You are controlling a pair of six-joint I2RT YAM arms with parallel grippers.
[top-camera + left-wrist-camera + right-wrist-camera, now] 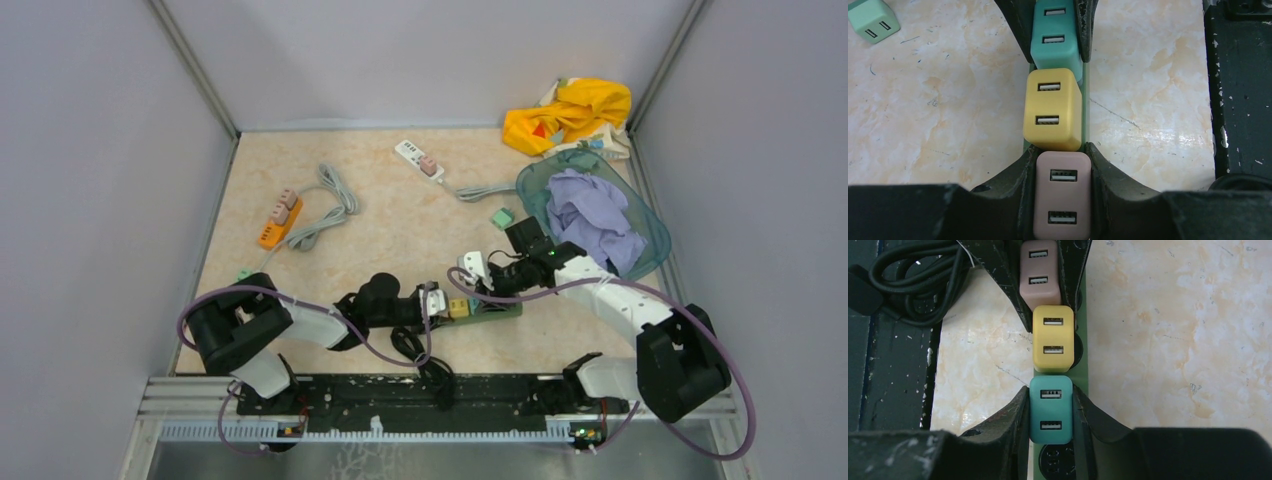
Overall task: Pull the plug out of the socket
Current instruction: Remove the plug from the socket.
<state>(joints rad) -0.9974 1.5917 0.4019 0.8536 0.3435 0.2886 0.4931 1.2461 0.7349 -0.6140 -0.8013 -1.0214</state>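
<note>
Pink plug (1063,195), lower centre of left wrist view, clamped in left jaws. Teal plug (1050,410) clamped in right jaws. Yellow plug (1053,337) between them, ungripped. All three apparently seated in green power strip (500,312), lower centre of counter (400,230). Grips made; no plug out yet, pull remains.

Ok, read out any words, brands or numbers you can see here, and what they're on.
No readable text.
The pink plug, yellow plug and teal plug show only bare USB ports.
The green power strip shows no print.
The orange strip and white strip are too small to tell.
</note>
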